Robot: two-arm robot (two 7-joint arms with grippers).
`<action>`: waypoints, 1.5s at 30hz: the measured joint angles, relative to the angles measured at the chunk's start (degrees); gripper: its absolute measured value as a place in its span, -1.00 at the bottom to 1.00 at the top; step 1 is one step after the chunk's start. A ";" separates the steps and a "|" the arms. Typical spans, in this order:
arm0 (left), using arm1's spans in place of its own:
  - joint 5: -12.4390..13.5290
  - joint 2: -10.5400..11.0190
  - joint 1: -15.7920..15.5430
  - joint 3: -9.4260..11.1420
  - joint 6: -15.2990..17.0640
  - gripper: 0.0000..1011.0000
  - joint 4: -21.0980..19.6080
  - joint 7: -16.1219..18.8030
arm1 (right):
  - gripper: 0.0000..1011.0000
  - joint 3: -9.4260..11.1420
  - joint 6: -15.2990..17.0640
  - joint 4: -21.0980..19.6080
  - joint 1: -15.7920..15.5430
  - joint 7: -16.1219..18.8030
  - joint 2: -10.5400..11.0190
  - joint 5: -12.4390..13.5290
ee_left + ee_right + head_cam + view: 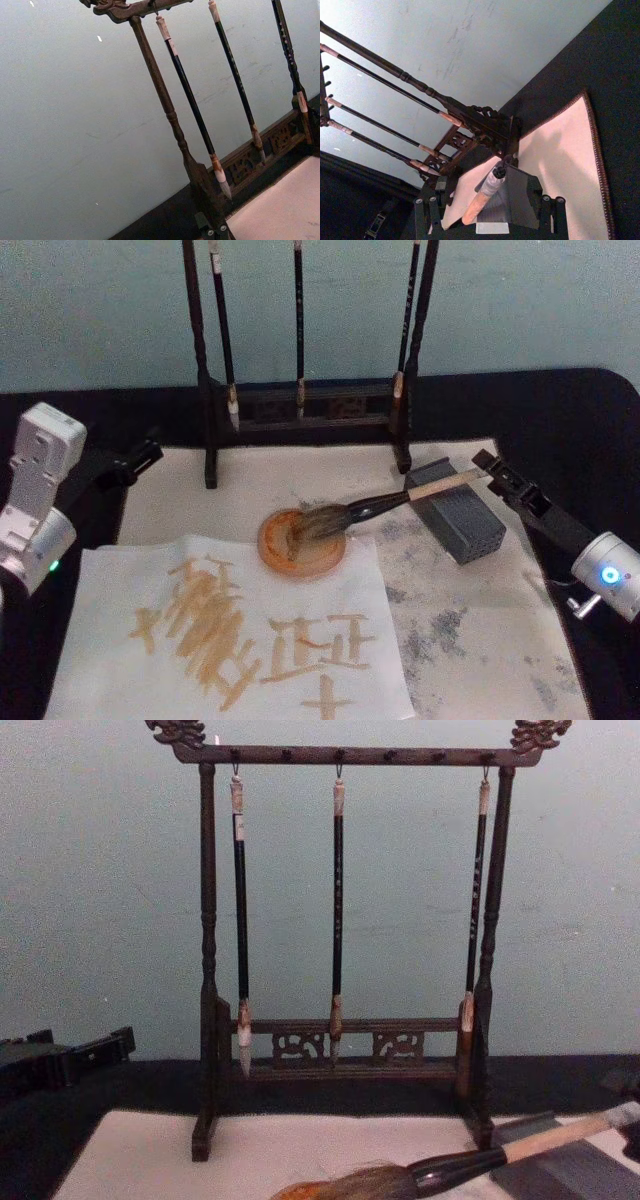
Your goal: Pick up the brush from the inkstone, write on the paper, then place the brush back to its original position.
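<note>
Across the inkstone point(300, 562) and a grey block point(468, 525) lies the brush point(385, 504), bristles in the dish, handle end between the spread fingers of the right gripper point(488, 465), which pinch nothing. The wooden handle looks stiff and light, the bristles soft (they would smear), so its bare tan end is where to hold. Strokes cover the paper point(110, 585). The left gripper point(140, 458) idles at the left; it is open and empty.
</note>
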 joint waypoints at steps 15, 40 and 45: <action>0.00 0.00 0.00 0.00 0.00 0.98 0.00 0.00 | 0.99 -2.43 -0.71 0.98 1.32 0.87 0.65 1.13; 0.00 0.00 0.00 0.00 0.00 0.98 0.00 0.00 | 0.99 -5.62 -3.23 1.84 2.87 1.81 1.86 2.41; 0.00 0.00 0.00 0.00 0.00 0.98 0.00 0.00 | 0.99 -6.27 -3.97 1.89 3.05 1.73 2.19 2.49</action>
